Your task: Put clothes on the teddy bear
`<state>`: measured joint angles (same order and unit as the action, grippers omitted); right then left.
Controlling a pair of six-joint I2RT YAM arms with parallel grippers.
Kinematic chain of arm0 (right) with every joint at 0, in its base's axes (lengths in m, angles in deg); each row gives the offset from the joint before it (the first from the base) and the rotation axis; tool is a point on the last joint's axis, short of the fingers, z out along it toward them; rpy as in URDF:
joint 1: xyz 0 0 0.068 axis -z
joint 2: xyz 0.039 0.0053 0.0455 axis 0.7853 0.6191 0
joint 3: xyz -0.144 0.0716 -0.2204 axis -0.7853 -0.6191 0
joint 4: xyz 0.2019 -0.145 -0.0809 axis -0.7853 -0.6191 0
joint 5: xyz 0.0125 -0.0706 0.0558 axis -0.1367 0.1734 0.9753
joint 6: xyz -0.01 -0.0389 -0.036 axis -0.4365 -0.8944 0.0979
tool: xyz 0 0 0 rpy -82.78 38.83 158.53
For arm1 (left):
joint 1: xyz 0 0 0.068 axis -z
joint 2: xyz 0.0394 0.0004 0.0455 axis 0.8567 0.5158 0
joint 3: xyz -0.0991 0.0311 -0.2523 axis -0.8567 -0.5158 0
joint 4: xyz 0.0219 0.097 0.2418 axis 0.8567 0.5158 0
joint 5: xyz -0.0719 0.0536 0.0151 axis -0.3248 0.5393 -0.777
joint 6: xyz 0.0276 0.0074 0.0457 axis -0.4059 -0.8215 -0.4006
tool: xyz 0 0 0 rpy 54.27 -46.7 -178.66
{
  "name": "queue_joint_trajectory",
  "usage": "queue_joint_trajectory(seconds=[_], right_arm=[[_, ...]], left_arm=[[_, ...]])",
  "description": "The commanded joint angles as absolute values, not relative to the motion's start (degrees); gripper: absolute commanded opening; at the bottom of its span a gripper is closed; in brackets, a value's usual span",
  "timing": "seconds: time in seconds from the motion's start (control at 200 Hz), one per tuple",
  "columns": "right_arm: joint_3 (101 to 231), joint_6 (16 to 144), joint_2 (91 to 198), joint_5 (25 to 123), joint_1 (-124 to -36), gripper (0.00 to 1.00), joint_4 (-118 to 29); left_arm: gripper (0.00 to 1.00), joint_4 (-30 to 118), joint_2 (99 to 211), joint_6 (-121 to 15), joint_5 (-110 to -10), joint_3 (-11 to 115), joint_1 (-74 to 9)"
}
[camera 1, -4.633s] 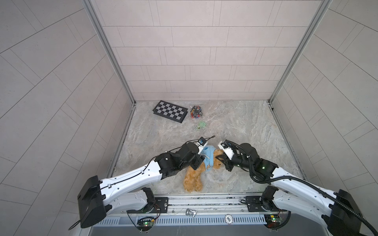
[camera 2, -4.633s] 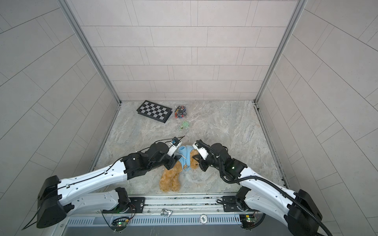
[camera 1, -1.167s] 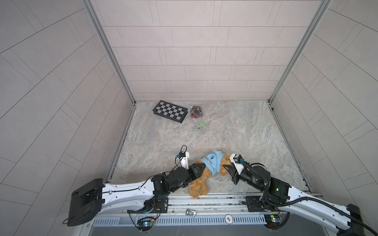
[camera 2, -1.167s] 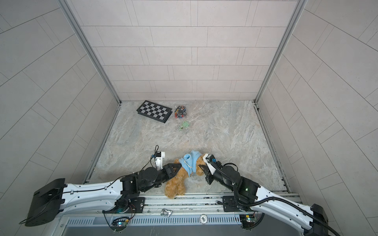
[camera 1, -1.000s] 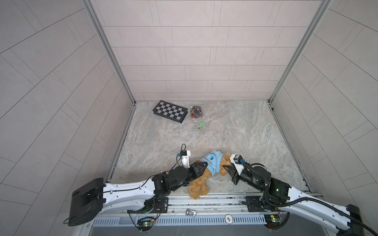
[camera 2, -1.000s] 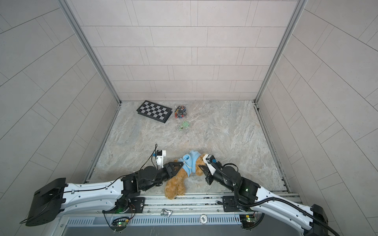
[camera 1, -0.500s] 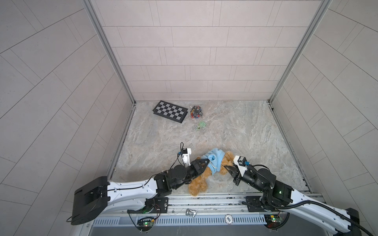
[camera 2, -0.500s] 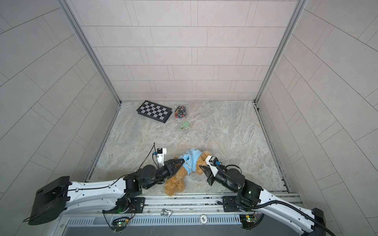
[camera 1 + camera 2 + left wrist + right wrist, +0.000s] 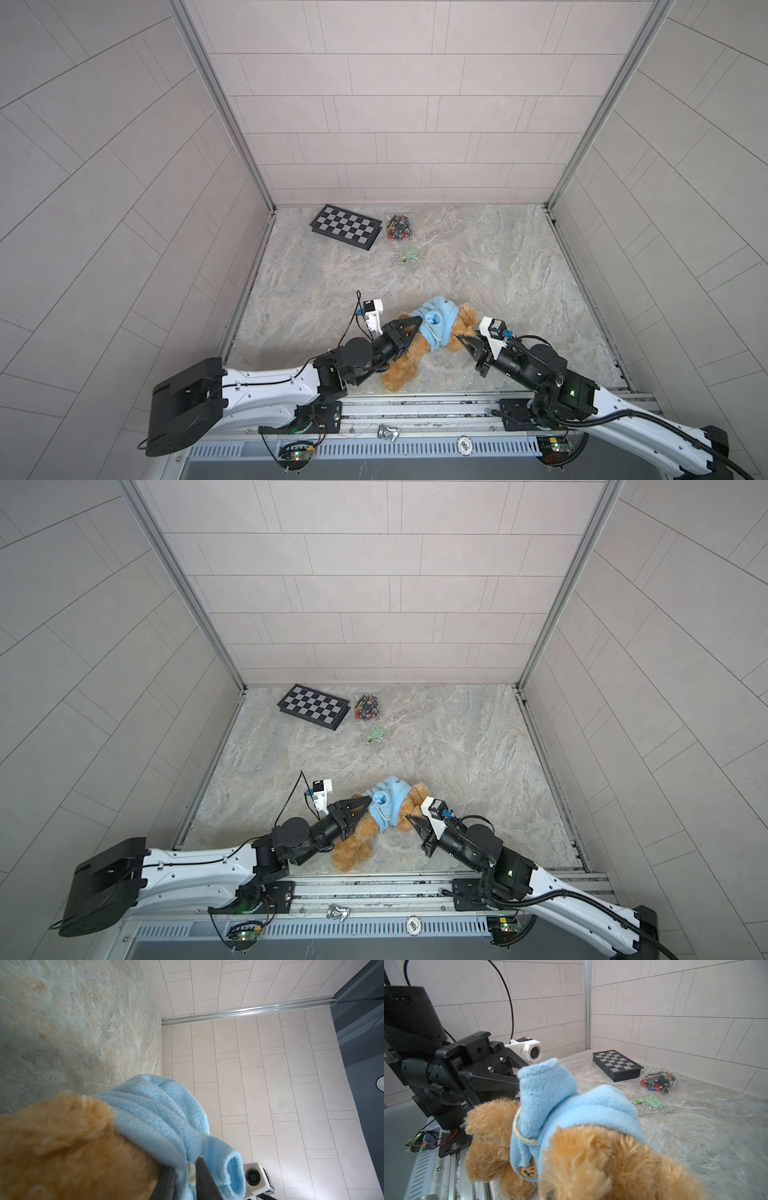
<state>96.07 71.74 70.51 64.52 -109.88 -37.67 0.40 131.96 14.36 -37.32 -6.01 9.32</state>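
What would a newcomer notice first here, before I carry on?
The brown teddy bear lies at the front of the table, a blue hoodie bunched around its upper body. The left gripper has hoodie fabric between its jaws, and the right gripper sits open beside the bear's head. A chessboard lies in the far left corner.

Both top views look steeply down from high overhead on the whole tabletop [image 9: 478,266]. Both wrist views sit close against the teddy bear [image 9: 591,1163], which all views share.

Robot lab cell, tiled walls [image 9: 415,124], marbled tabletop [image 9: 498,257] (arms [image 9: 270,384] on a metal rail [image 9: 415,409])
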Motion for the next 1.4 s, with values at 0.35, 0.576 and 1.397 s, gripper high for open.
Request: queue_joint_trajectory(seconds=[0.35, 0.576, 1.397], right_arm=[[97.56, 70.35, 74.56, 60.48, -110.38, 0.00, -33.47], [108.63, 74.67, 88.01, 46.50, -106.25, 0.00, -47.22], [119.27, 80.93, 105.86, 39.44, -95.70, 0.00, -55.24]], left_arm=[[0.00, 7.41, 129.35, 9.93, -42.42, -1.62, 7.50], [0.00, 20.36, 126.33, 0.06, -59.25, 2.23, 0.41], [0.00, 17.42, 125.54, -5.47, -85.88, -3.73, -1.58]])
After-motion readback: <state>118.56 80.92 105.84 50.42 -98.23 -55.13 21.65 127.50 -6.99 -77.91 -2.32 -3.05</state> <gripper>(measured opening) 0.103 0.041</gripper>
